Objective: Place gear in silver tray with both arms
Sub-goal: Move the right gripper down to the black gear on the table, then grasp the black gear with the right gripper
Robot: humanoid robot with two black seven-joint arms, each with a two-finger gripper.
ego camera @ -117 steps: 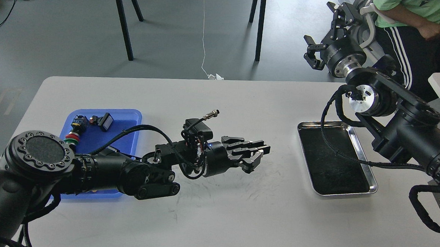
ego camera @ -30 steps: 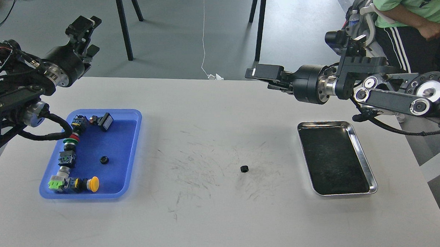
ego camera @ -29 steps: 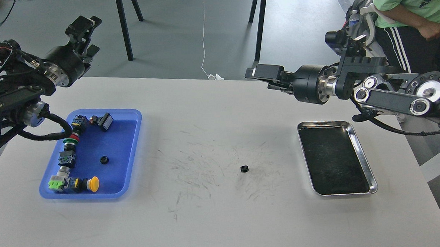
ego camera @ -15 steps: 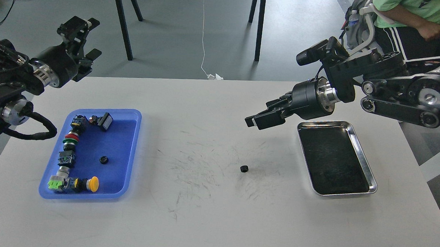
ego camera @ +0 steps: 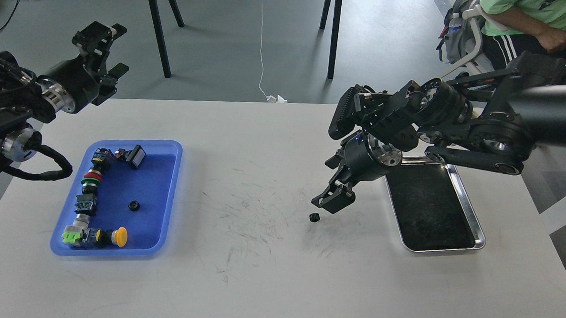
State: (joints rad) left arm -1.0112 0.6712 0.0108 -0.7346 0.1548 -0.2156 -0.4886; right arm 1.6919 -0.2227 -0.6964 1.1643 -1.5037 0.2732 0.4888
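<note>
table (ego camera: 268, 282): white, scuffed with dark marks around the middle; it carried both trays and the loose gear.
blue tray (ego camera: 169, 192): on your left side of the table, holding a row of button/switch parts down its left edge, a yellow-capped one (ego camera: 121, 236) nearest you, and a small black gear (ego camera: 133, 205) alone near its middle.
silver tray (ego camera: 471, 220): on your right side, dark bottom, nothing visible in the part I could see; its far left corner was covered by the right arm.
gear (ego camera: 314, 217): small, black, lying on the bare table between the two trays, closer to the silver one and not in it.
right end effector (ego camera: 331, 203): pointed down and to the left, tips just above and right of the gear, not touching it; fingers wide open with nothing between them.
left end effector (ego camera: 102, 41): raised past the far left edge of the table, well apart from everything; fingers spread, released, empty.
background: grey floor, black stand legs, a seated person in a green shirt at far right.
</note>
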